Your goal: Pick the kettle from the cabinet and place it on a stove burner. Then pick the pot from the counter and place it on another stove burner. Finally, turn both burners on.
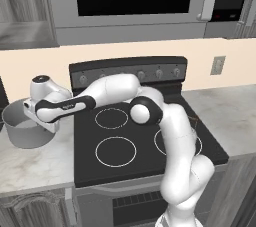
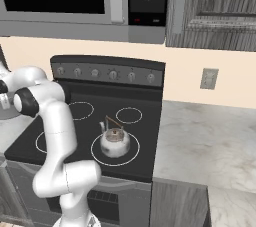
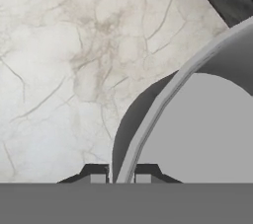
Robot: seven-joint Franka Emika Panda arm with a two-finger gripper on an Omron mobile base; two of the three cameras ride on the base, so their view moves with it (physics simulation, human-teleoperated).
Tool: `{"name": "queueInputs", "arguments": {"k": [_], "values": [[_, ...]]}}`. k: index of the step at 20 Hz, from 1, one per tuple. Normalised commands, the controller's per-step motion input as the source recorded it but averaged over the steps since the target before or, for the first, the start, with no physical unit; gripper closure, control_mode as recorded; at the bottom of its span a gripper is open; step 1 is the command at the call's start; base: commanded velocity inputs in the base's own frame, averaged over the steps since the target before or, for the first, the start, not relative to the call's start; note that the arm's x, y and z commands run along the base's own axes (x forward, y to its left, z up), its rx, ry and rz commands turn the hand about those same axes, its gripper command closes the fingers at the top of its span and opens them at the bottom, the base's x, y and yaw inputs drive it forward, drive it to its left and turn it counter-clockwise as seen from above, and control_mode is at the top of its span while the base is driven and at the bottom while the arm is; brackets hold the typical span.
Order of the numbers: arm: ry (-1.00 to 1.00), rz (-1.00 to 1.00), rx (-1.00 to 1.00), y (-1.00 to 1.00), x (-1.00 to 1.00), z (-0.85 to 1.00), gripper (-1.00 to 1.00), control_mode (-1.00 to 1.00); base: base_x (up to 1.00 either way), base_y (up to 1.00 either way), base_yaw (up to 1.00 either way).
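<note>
Since the kettle point(image 2: 115, 141) already sits on a burner, the gripper point(image 3: 121, 176) pinches the pot point(image 1: 25, 126) rim at lower centre, fingers closed on it for lifting.

Arm: white, dark joints; rises from the base at the lower right of the left base view, upper link upright, bent at a dark elbow joint, forearm reaching out level to the robot's left.

Wrist: turned downward at the end of the forearm; hand pointing straight down.

Gripper point(image 3: 121, 177): two small dark fingertips point(image 3: 97, 176) visible in the hand view, drawn close together. Jaws nearly closed, one tip on each side of the thin wall of the pot point(image 3: 163, 104), pinching its rim.

In the right base view the arm bends away toward the left edge, hand cut off there.
</note>
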Motion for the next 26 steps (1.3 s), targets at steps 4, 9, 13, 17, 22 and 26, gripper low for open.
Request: {"name": "queueInputs", "arguments": {"k": [4, 9, 13, 17, 22, 26], "values": [[0.00, 0.00, 0.00, -0.02, -0.01, 0.00, 1.00, -1.00, 0.00, 0.00, 0.00], [0.00, -0.01, 0.00, -0.01, -0.11, 0.23, 1.00, -1.00, 0.00, 0.00, 0.00], [0.00, -0.02, -0.02, 0.00, -0.08, 0.28, 1.00, -1.00, 0.00, 0.00, 0.00], [0.00, -0.01, -0.01, -0.10, -0.06, 0.16, 1.00, -1.00, 0.00, 0.00, 0.00], [0.00, -0.02, 0.00, -0.22, -0.14, 0.04, 1.00, -1.00, 0.00, 0.00, 0.00], [0.00, -0.02, 0.00, -0.27, -0.22, 0.07, 1.00, -1.00, 0.00, 0.00, 0.00]]}}
